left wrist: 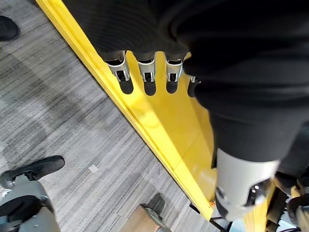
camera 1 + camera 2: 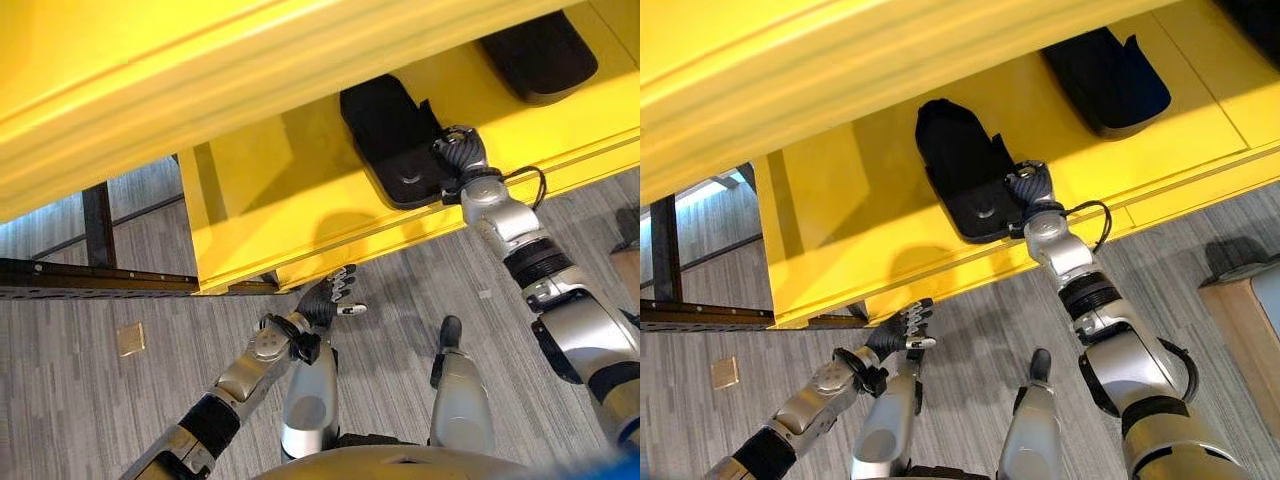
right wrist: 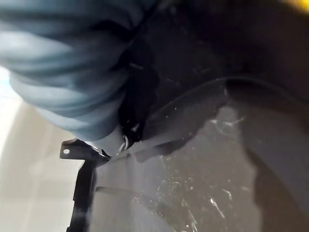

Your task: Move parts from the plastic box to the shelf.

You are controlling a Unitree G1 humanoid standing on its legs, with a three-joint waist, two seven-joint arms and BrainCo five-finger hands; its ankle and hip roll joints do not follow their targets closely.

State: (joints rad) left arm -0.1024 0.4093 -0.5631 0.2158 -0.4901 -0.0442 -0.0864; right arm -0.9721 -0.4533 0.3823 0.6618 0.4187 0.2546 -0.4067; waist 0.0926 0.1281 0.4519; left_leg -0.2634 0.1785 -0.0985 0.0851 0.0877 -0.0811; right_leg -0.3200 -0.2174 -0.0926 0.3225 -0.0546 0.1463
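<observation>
A black moulded part (image 2: 390, 140) lies on the yellow shelf (image 2: 300, 205), close to its front edge. My right hand (image 2: 462, 150) reaches up onto the near right corner of this part. The hand in its dark ribbed cover grips the part. The right wrist view shows the part's scratched black surface (image 3: 207, 164) from very close. A second black part (image 2: 535, 50) lies further right on the same shelf. My left hand (image 2: 325, 298) hangs below the shelf's front edge, over the floor. Its fingers (image 1: 145, 72) are straight and hold nothing.
An upper yellow shelf board (image 2: 200, 70) overhangs the parts from above. A dark metal frame (image 2: 100, 225) stands left of the shelf. A wooden box (image 2: 1240, 300) sits on the grey floor at the right, and a small tan plate (image 2: 130, 340) lies on the floor at the left.
</observation>
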